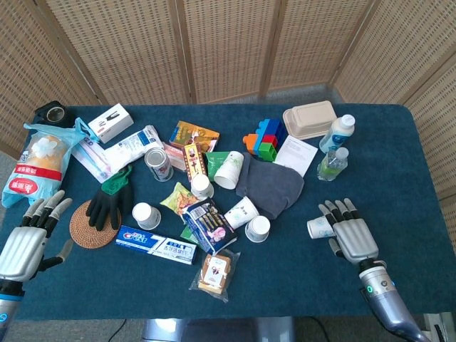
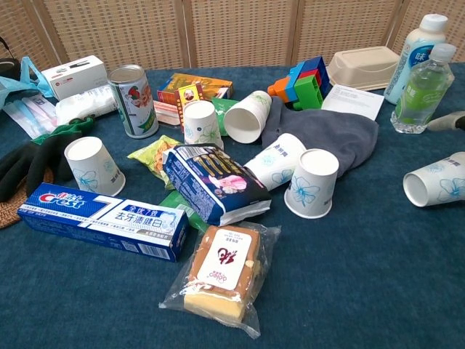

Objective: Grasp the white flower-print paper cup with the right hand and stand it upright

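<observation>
R hand (image 1: 350,238) fingers (image 1: 338,210) are lying straight and slightly spread, back of hand facing up, holding nothing; fingertips are pointing toward 12 o'clock and sitting just beside the paper cup (image 1: 320,227), which is lying on its side at about 9 o'clock of the hand, w/ one finger overlapping its far end in the head view, contact can't be confirmed. In the chest view the same cup (image 2: 435,189) is lying w/ its open mouth facing 9 o'clock, blue flower print showing, and only a grey fingertip (image 2: 449,122) is poking in at the right edge above it. Cup is resting on the blue table (image 1: 285,285), well apart from the clutter at table centre. At roughly 12 o'clock of the cup a clear bottle (image 1: 333,163) and a white bottle (image 1: 337,132) are standing upright; a white paper sheet (image 1: 296,153) is lying just beside them. At 10 o'clock of the cup a grey cloth (image 1: 273,187) is lying, w/ two more cups (image 1: 258,228) at its near edge. L hand (image 1: 25,241) is hovering at the near left corner of the table, fingers (image 1: 44,209) straight and spread, thumb out to the side, holding nothing. At 2 o'clock of the l hand a round woven coaster (image 1: 89,229) is lying w/ a black and green glove (image 1: 112,197) overlapping it; a toothpaste box (image 1: 155,244) is lying at 3 o'clock of the coaster.
</observation>
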Controlling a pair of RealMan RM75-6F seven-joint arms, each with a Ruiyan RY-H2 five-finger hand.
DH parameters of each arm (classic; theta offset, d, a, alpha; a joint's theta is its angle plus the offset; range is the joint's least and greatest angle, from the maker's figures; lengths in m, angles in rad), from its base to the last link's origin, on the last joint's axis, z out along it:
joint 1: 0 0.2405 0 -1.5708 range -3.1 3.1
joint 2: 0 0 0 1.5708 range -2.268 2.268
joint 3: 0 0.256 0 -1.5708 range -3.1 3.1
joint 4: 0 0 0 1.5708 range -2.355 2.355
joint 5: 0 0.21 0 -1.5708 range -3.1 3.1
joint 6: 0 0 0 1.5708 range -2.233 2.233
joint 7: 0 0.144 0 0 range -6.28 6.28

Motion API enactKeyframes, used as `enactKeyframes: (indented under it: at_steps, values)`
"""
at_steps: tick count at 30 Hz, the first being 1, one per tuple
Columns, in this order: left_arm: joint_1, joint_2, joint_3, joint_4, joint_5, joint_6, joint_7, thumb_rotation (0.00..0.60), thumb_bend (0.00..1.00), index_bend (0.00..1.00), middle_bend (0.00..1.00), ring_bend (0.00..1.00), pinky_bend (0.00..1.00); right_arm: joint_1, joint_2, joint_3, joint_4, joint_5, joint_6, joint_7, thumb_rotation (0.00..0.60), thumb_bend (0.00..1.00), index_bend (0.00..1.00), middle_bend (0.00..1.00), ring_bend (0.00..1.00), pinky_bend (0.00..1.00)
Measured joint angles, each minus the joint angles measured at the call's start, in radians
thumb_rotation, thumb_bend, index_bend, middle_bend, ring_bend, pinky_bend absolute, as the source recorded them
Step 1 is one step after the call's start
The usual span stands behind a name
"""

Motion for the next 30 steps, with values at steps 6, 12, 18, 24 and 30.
enactKeyframes:
  at_steps: [6,12,18,24,30]
  values:
    - [0.000,-0.002,0.000,0.009,-0.001,0.000,-0.009,0.600,0.47,0.06,0.03,0.00,0.00,0.018,-0.030,-0.002,-0.007,0.058,-0.009,-0.101,0.600,0.45,0.01,0.00,0.00,0.00]
    - [0.000,-0.003,0.002,0.013,-0.001,-0.001,-0.013,0.600,0.47,0.06,0.03,0.00,0.00,0.030,-0.043,-0.001,0.009,0.078,-0.019,-0.134,0.600,0.46,0.01,0.00,0.00,0.00]
    - [-0.002,-0.005,0.002,0.016,-0.004,-0.003,-0.016,0.600,0.47,0.06,0.03,0.00,0.00,0.038,-0.059,-0.004,0.027,0.096,-0.016,-0.191,0.599,0.45,0.01,0.00,0.00,0.00]
    - [-0.001,-0.007,0.002,0.021,-0.007,-0.004,-0.021,0.600,0.47,0.06,0.03,0.00,0.00,0.046,-0.082,-0.009,0.048,0.119,-0.013,-0.240,0.600,0.46,0.02,0.00,0.00,0.00]
    - [-0.001,-0.007,0.003,0.024,-0.008,-0.003,-0.025,0.600,0.47,0.06,0.03,0.00,0.00,0.056,-0.104,-0.017,0.061,0.139,-0.020,-0.281,0.599,0.46,0.02,0.00,0.00,0.00]
